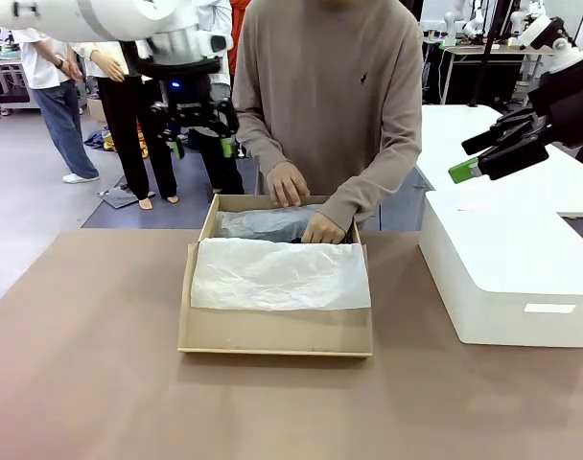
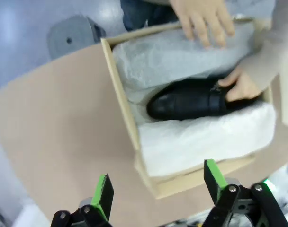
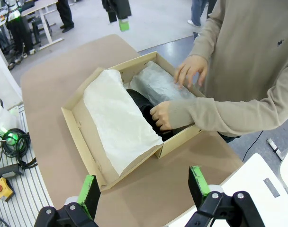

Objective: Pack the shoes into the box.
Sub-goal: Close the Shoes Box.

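Observation:
The tan cardboard box (image 1: pixel 272 333) sits open at mid-table, lined with white tissue paper (image 1: pixel 277 273). One shiny black shoe (image 2: pixel 191 101) lies inside at the far end, between folds of tissue; it is also visible as the shoe (image 3: pixel 145 109) in the right wrist view. One of the person's hands (image 2: pixel 241 87) holds the shoe's heel end, and the other hand (image 2: pixel 203 21) presses on tissue at the box's far side. My left gripper (image 1: pixel 203 146) hangs open, high above the box's near left part. My right gripper (image 1: pixel 469 158) is open, raised at the right.
A larger white box (image 1: pixel 512 278) with rounded corners stands on the table's right side, under my right gripper. The person stands at the far edge behind the cardboard box. Bare brown tabletop (image 1: pixel 90 364) lies left of and in front of the box.

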`<move>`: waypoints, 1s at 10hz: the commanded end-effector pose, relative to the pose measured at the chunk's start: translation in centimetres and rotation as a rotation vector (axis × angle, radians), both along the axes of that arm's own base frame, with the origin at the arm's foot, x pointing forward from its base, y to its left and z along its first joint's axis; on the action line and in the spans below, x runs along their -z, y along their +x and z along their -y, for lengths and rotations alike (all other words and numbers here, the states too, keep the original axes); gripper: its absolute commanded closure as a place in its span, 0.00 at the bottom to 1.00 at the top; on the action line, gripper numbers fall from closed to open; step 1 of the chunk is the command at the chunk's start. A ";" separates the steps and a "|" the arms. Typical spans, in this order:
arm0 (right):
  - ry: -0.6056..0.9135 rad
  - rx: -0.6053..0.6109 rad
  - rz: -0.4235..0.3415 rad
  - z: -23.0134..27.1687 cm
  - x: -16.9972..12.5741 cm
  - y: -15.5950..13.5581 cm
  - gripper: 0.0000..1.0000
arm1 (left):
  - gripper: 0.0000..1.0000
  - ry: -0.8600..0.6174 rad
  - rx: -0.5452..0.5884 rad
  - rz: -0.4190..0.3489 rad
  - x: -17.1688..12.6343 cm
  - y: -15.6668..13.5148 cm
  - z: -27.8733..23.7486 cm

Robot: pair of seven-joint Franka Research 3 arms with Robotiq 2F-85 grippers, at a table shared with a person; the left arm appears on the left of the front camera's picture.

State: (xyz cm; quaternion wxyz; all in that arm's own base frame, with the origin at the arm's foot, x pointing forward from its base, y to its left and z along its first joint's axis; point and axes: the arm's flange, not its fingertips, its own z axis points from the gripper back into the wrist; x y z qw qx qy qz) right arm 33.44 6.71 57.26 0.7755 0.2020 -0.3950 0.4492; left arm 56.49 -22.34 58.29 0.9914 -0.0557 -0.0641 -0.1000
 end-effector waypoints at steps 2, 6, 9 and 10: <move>0.018 -0.022 0.012 0.1 0.0 0.3 0.00 | 0.00 -0.014 0.384 0.034 0.3 -1.1 -6.5; 0.018 -0.022 0.012 0.1 0.0 0.3 0.00 | 0.08 -0.073 0.879 0.038 0.8 -0.8 -12.4; 0.018 -0.022 0.012 0.1 0.0 0.3 0.00 | 0.64 -0.009 1.032 0.060 1.1 -0.7 -13.9; 0.018 -0.022 0.012 0.1 0.0 0.3 0.00 | 0.82 0.038 1.089 0.080 1.3 -0.8 -13.9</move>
